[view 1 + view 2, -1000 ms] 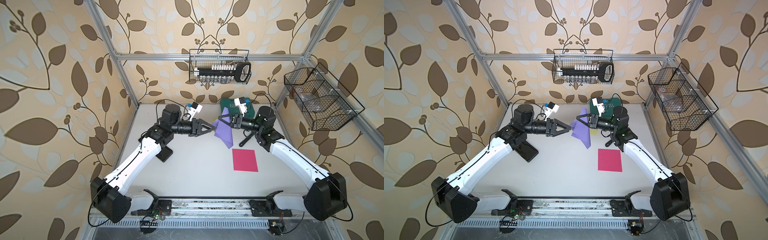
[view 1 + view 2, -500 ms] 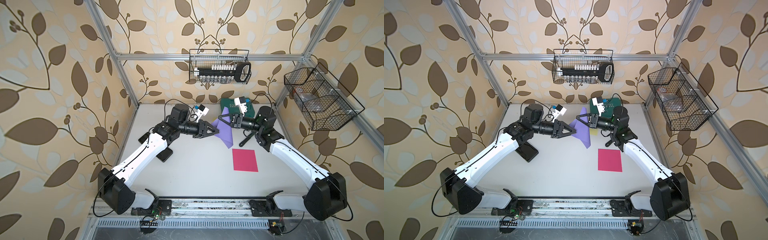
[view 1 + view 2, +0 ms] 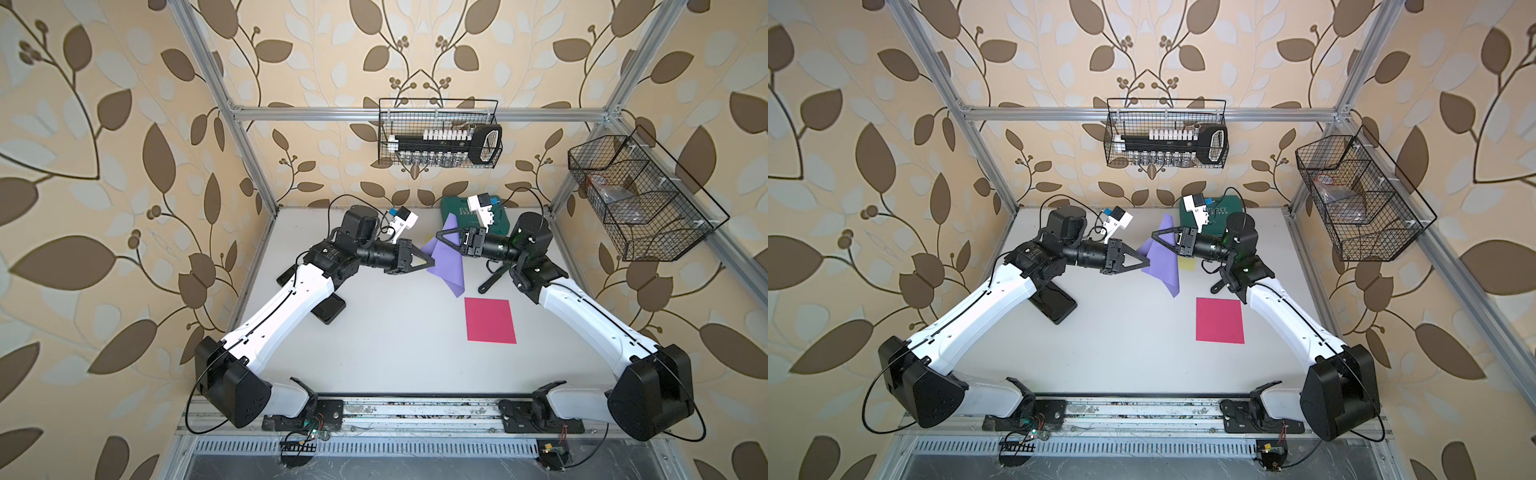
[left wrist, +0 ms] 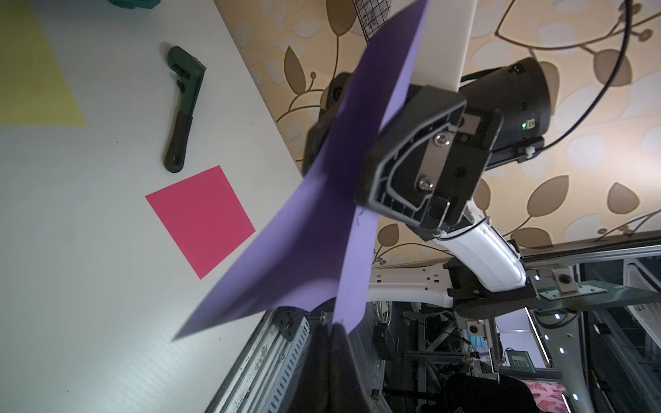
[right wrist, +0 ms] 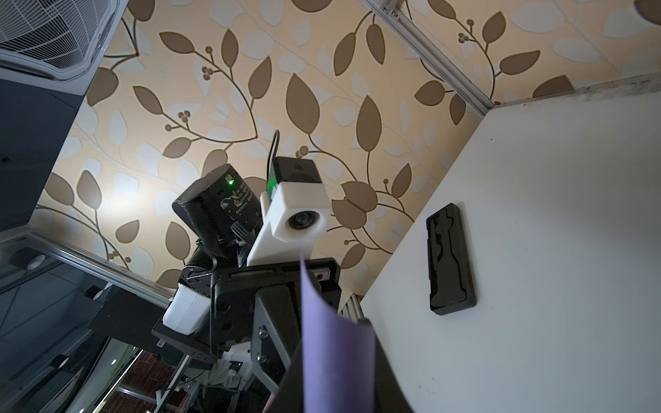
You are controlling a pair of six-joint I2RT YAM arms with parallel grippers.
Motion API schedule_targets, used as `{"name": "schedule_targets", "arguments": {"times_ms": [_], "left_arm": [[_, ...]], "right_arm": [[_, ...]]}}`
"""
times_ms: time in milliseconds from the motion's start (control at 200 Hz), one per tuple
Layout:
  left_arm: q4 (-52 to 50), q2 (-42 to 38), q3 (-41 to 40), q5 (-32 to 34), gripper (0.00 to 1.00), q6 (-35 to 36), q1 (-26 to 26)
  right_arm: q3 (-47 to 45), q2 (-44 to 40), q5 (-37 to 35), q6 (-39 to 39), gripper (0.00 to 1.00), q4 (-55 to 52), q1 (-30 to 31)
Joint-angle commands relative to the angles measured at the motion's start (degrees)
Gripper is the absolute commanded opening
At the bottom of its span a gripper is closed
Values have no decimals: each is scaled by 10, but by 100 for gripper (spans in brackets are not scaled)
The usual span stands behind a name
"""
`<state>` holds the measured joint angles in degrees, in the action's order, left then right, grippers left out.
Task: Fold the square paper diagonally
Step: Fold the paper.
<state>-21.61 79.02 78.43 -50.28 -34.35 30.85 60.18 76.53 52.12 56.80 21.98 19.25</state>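
Aloft, purple paper [image 3: 446, 266], bent over itself, near the upper middle in both top views, clear of the white table [image 3: 395, 353]. Pinched at its left corner by the closed left gripper [image 3: 432, 262], near its top by the nearly closed right gripper [image 3: 437, 240]. Hard to tell how sharply creased. Flat at lower right, pink paper [image 3: 489, 320]; mostly hidden behind, yellow paper [image 3: 1186, 264]. All around, leaf-patterned walls [image 3: 124, 166].

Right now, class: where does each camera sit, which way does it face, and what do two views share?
Top views: overhead, looking down at the table; left arm, right arm, left pincer and right pincer shut on purple paper.
Left wrist: on left arm, facing right pincer; pink paper, wrench beyond.
Right wrist: on right arm, facing left arm's camera.
Shared: purple paper in all.
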Motion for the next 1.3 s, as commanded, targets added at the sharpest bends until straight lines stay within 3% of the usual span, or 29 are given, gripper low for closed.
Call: {"name": "schedule_targets", "arguments": {"times_ms": [0, 365, 680, 825, 1045, 1295], "left_arm": [[-9, -15, 26, 34, 0, 44, 7], [-47, -6, 52, 49, 0, 61, -6], [-49, 0, 41, 47, 0, 58, -6], [-54, 3, 43, 52, 0, 63, -8], [-55, 2, 39, 51, 0, 62, -14], [-56, -5, 32, 57, 0, 65, -25]], "right_arm": [[14, 14, 24, 16, 20, 16, -3], [16, 23, 61, 24, 23, 11, -8], [19, 10, 48, 7, 21, 1, -12], [20, 9, 50, 7, 27, 0, -13], [18, 6, 51, 8, 18, 0, -13], [16, 2, 59, 6, 19, -2, -14]]}}
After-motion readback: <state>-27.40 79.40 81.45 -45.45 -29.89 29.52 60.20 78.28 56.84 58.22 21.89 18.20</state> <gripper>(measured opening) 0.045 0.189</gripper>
